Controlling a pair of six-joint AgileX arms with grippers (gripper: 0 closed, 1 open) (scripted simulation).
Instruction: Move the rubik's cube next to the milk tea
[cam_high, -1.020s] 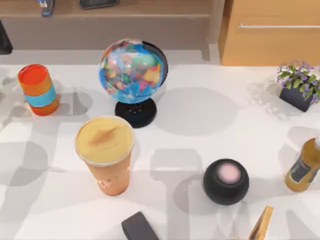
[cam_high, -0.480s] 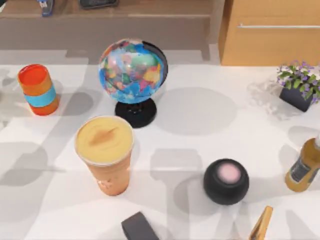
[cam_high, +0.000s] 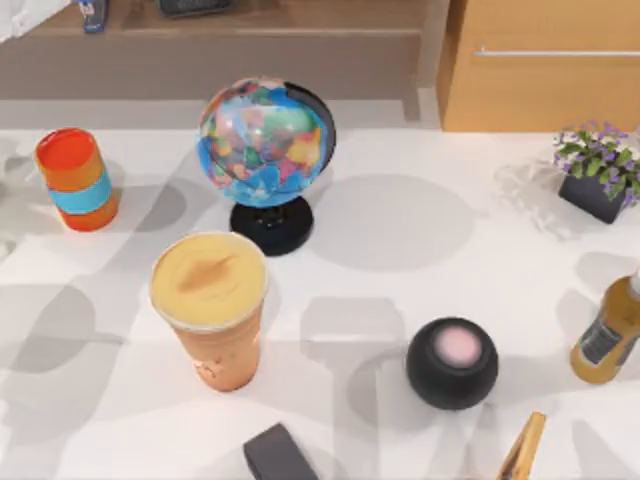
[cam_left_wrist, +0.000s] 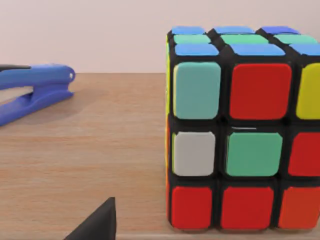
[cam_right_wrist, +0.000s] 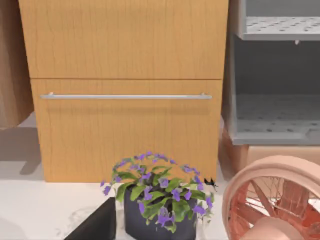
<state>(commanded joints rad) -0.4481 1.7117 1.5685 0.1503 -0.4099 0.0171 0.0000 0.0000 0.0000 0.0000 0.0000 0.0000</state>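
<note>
The rubik's cube (cam_left_wrist: 245, 130) stands on a wooden shelf (cam_left_wrist: 85, 165), close in front of my left gripper (cam_left_wrist: 159, 236) in the left wrist view. Its near face has red, green, teal, white and yellow squares. One dark fingertip (cam_left_wrist: 99, 225) of the open left gripper shows off to the cube's side, touching nothing. The milk tea (cam_high: 208, 305), a tall tan cup with a creamy round top, stands on the white table, front left of centre. My right gripper (cam_right_wrist: 160, 236) is parked and open, facing a potted plant (cam_right_wrist: 160, 207).
A blue stapler (cam_left_wrist: 35, 90) lies on the shelf beside the cube. On the table stand a globe (cam_high: 265, 150), an orange cylinder with a blue band (cam_high: 75, 178), a black speaker (cam_high: 452, 362), a bottle (cam_high: 606, 338) and the potted plant (cam_high: 600, 170).
In the top view the left arm's dark part at the left edge has gone, a white part now shows at the top left corner, and shadows on the table's left side have shifted.
</note>
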